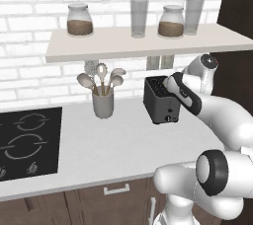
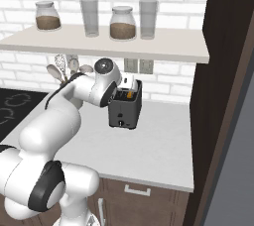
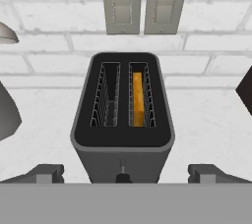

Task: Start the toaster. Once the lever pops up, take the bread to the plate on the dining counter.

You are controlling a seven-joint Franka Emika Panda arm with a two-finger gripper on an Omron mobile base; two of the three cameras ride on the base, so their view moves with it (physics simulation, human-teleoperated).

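Hand view looks down on the toaster [image 3: 123, 115]; the bread [image 3: 138, 98] sits in the slot at 3 o'clock. The gripper [image 3: 123, 174] hangs wide open at 6 o'clock, holding nothing; starting is done, carrying is not done yet.

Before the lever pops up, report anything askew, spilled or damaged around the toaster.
Nothing stands out. The toaster sits upright on the worktop, with the bread down in its right slot and the left slot empty.

Bread [image 3: 138, 99] mostly sunk in toaster [image 3: 123, 120]; lever prob. too small.
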